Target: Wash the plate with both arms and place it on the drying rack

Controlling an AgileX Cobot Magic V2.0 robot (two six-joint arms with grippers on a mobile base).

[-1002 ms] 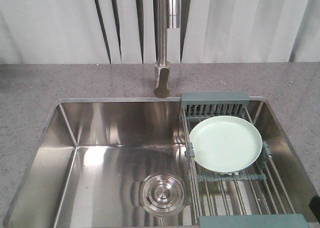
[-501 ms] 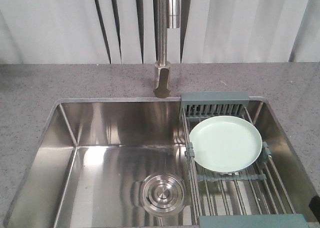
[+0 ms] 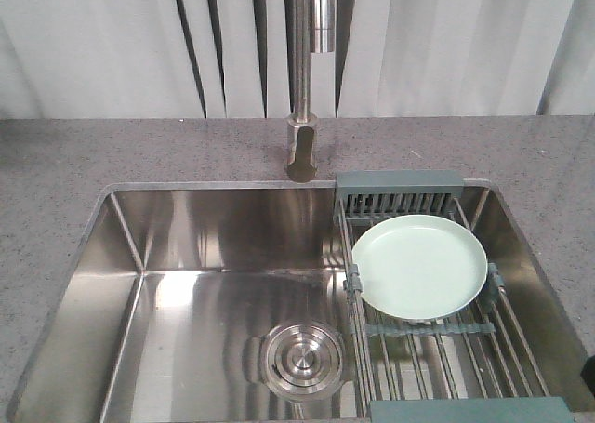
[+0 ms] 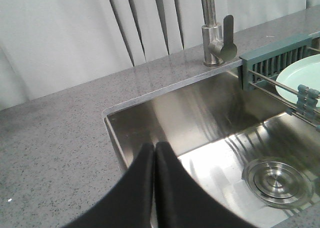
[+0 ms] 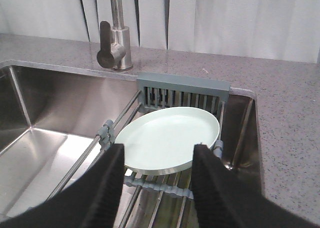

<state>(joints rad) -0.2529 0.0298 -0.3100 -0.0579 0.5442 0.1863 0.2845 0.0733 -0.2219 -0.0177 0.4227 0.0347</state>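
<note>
Up close first: the left gripper (image 4: 153, 153) has its two black fingers (image 4: 137, 188) pressed together, tips meeting in a point, nothing between them. It hangs over the near left corner of the sink (image 4: 150, 118), above the steel wall where the basin meets the grey speckled surface (image 4: 50, 138).

Right gripper (image 5: 157, 155): fingers (image 5: 100, 188) spread wide apart, empty. Seen from the right wrist view, the tips overlap the near edge of the plate (image 5: 167, 138).

Plate (image 3: 418, 265), pale mint green, round, low rim, glossy. It lies flat, face up, on the drying rack (image 3: 437, 349), resting on the parallel steel rods in the right part of the sink. Its far edge sits just beside the slotted grey-blue holder (image 3: 400, 195) at the back of the rack; grey-blue crosspieces (image 3: 432, 328) run under its near edge.

Sink basin (image 3: 186, 256) to the left of the rack, stainless, with the round steel drain (image 3: 302, 358) near the front, close to the rack's left rod.

Tap (image 3: 302, 144) stands on the surface behind the sink, at the middle of the back rim, lever pointing down and forward. Pale vertical blinds (image 3: 465, 42) behind it.

In the front view the arms hardly show; only a dark bit at the lower right edge, too small to tell.
</note>
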